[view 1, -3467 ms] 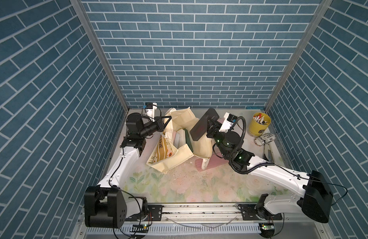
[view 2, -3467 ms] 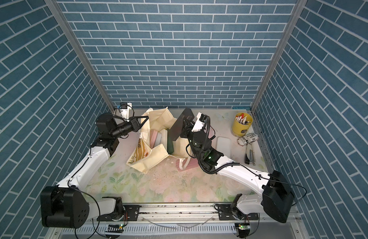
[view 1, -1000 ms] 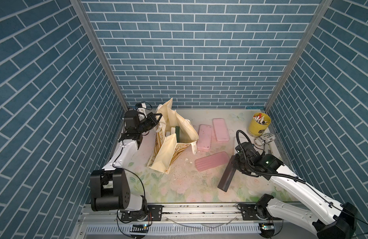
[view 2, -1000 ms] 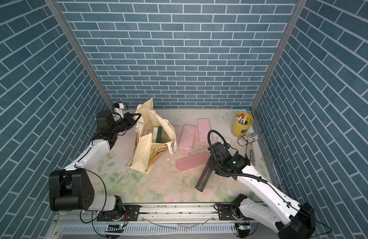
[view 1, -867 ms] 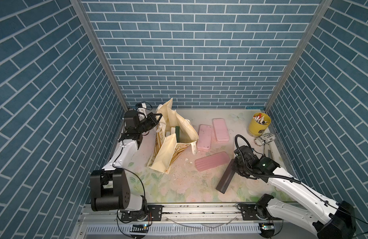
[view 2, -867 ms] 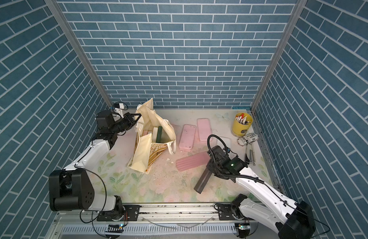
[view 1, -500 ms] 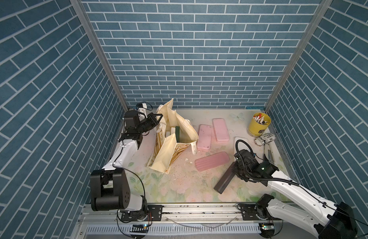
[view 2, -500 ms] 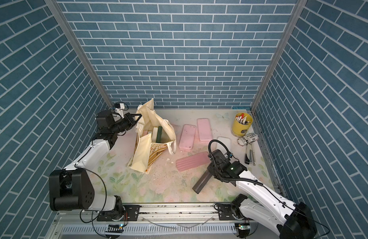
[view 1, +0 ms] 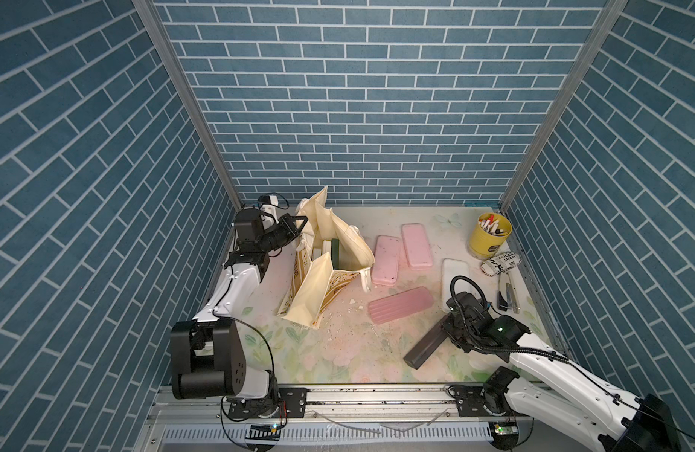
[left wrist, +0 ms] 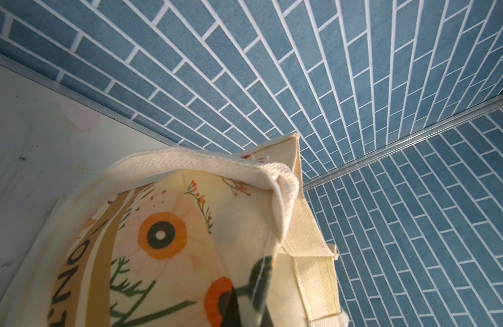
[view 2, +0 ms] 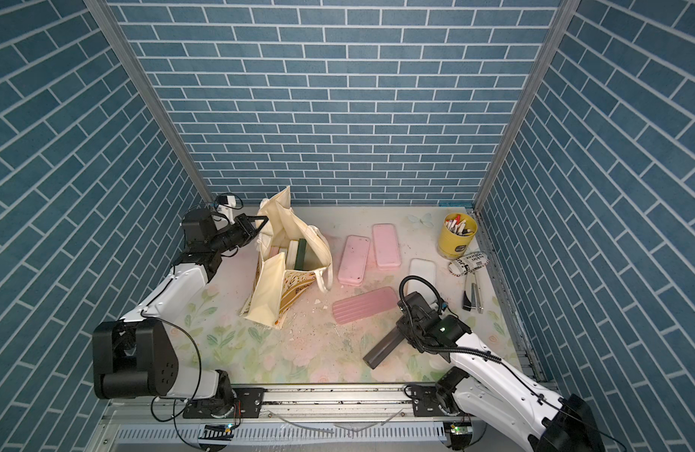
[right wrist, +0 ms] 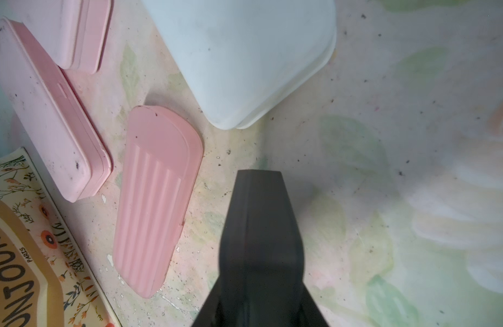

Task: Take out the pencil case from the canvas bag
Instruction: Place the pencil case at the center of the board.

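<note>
Black case point(view 1: 426, 346), out on the surface point(view 1: 330, 356), looks rigid, light; right fingers point(view 1: 452, 328) at its end, grip unclear; left fingers point(view 1: 295, 225) clamp limp bag point(view 1: 318, 281)

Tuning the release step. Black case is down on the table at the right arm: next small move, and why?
Probably: right gripper opens its jaws fully, then lifts straight up. The black pencil case stands on its long narrow edge on the table, clear of the canvas bag, with the gripper at one end. Whether the jaws grip it is hidden. The left gripper is shut on the bag's rim.
</note>
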`<state>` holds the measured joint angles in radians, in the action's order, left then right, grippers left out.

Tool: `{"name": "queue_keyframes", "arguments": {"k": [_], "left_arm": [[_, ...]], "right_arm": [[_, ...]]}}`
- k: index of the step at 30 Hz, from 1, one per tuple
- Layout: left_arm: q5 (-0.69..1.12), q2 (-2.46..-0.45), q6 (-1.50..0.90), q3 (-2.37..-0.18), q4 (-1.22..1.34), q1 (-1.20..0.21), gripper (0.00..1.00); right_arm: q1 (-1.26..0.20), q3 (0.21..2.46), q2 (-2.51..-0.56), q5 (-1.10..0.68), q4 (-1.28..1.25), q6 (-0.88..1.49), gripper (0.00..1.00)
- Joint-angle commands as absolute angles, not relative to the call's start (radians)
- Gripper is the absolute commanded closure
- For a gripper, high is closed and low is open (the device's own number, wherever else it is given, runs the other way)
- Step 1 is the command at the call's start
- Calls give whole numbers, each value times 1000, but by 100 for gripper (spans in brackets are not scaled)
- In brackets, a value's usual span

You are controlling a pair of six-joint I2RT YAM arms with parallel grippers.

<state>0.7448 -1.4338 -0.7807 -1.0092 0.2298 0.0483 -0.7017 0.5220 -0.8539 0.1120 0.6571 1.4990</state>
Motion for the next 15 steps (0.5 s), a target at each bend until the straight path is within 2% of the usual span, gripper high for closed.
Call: {"name": "queue_keyframes", "arguments": {"k": [1,7,15], "left_arm": [[761,-1461,-765,-1011,176,49,100],[767,-1487,-781,-1010,202,49,100],[777,-1524,-794,-1046,213,49,100]], "right_arm": [[-698,515,-847,135,687,1555,60],[-696,507,-845,122,737,1579,53],[-697,484,-870,85,722,1601,56]]}}
